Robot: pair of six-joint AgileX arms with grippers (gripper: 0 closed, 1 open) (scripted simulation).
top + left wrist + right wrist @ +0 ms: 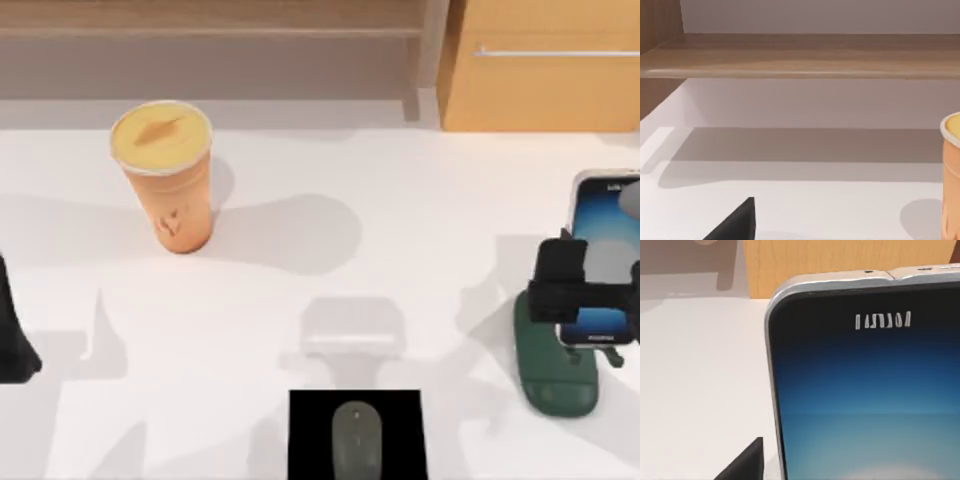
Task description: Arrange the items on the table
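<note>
A tall orange cup [168, 185] with a yellow lid stands upright at the table's [420, 210] back left, and its edge shows in the left wrist view [951, 180]. A small grey mouse [357, 440] lies on a black square pad [310, 430] at the front centre. At the right edge, my right gripper [585, 300] is shut on the smartphone [603, 225], whose screen glows blue [865, 400]. The phone's lower end is over the dark green stand [555, 375]. My left gripper [18, 350] is parked at the far left edge.
A light wooden cabinet [540, 70] with a metal handle stands at the back right. A low wooden shelf [800, 55] runs along the back. White tabletop lies open between the cup, the pad and the stand.
</note>
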